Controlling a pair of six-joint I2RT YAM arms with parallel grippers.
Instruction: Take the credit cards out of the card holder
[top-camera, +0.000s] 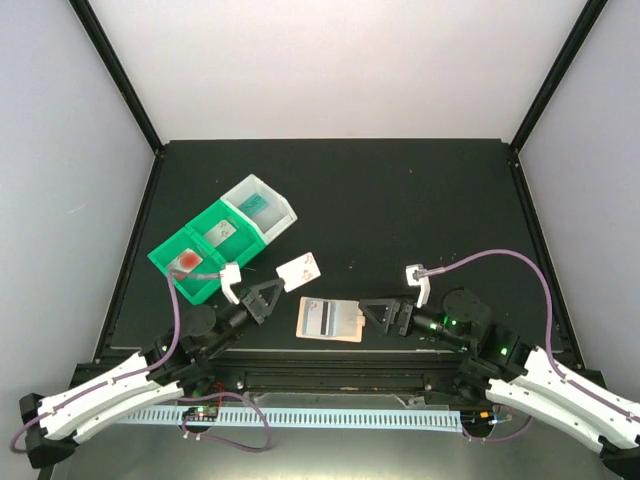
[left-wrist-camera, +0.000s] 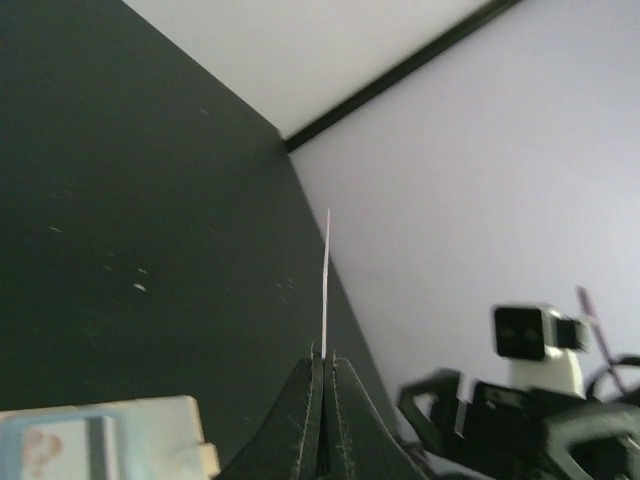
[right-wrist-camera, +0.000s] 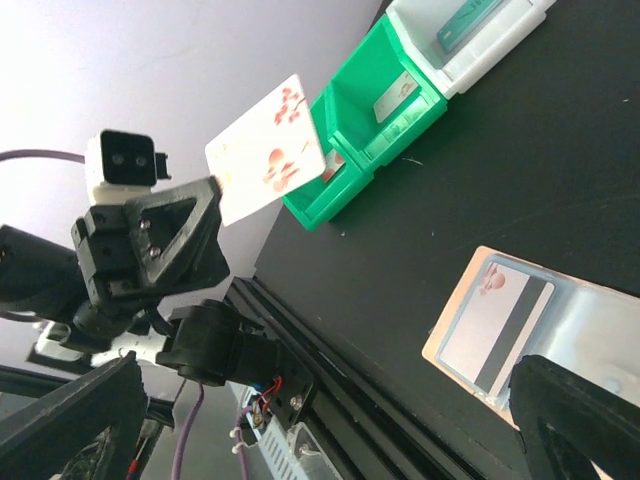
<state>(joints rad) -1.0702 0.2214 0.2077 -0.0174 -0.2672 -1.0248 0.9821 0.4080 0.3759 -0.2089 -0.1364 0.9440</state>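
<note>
White red-blotched card (top-camera: 298, 270) sits clamped in left claw (top-camera: 279, 288); right claw (top-camera: 364, 313) gapes beside card holder (top-camera: 346, 325).

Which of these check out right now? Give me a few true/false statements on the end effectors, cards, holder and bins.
1. The left end effector is shut on a white card with red marks. True.
2. The right end effector is shut on the card holder. False: it is open, at the holder's right edge.
3. The card holder is empty. False: a striped card lies in it.
4. The white bin holds a teal card. True.
</note>
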